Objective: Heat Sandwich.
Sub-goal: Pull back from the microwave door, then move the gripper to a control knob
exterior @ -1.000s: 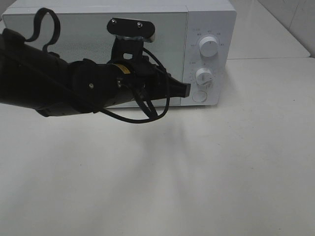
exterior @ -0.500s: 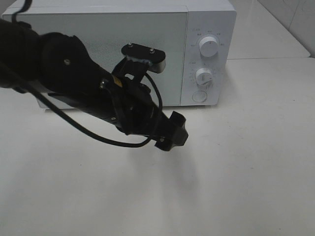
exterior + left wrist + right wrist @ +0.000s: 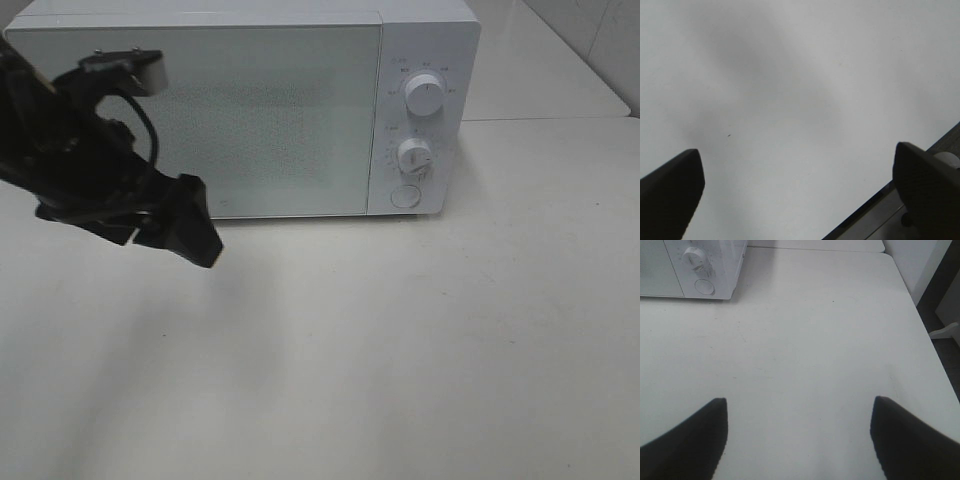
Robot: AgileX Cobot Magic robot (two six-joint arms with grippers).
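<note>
Sandwich unseen; microwave door (image 3: 250,110) closed; left claw (image 3: 800,167) and right claw (image 3: 799,415) both wide apart, empty, above table (image 3: 450,350).

**Panel Markings Too Small To Read**

We found tiny grey markings ringing the upper round white dial (image 3: 424,97) and the lower round white dial (image 3: 414,155) on the boxy white microwave oven (image 3: 250,110), but they were too small and blurred to read. We could read nothing else.
</note>
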